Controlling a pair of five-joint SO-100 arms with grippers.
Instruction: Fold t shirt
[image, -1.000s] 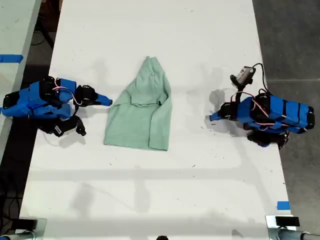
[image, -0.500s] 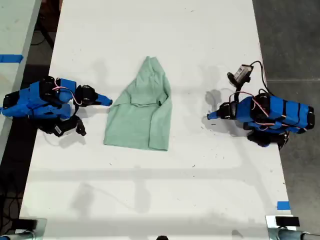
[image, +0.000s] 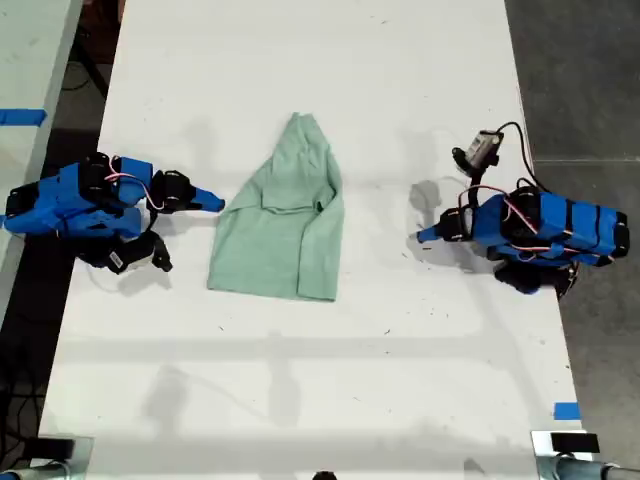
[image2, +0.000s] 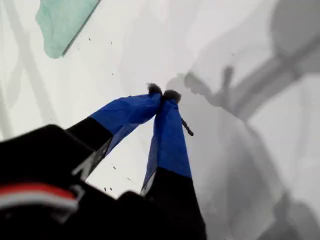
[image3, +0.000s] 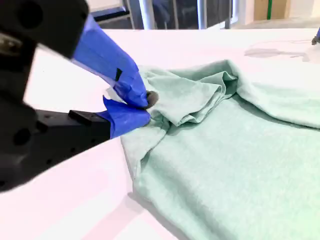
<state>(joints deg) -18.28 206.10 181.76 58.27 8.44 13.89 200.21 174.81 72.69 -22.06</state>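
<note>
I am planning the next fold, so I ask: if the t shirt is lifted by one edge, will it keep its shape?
Probably not. The t shirt lies wrinkled and already draped in soft folds, so it likely hangs limp. It looks thin, so probably light, and may slide on the smooth white table.

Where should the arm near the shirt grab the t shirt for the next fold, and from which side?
I'd grip the bunched fold on the t shirt edge nearest my second gripper, coming in low from the exterior view's left. The cloth there is raised and doubled over, so the jaws can pinch it, while the rest lies flat on the table. My first gripper is away from the shirt.
</note>
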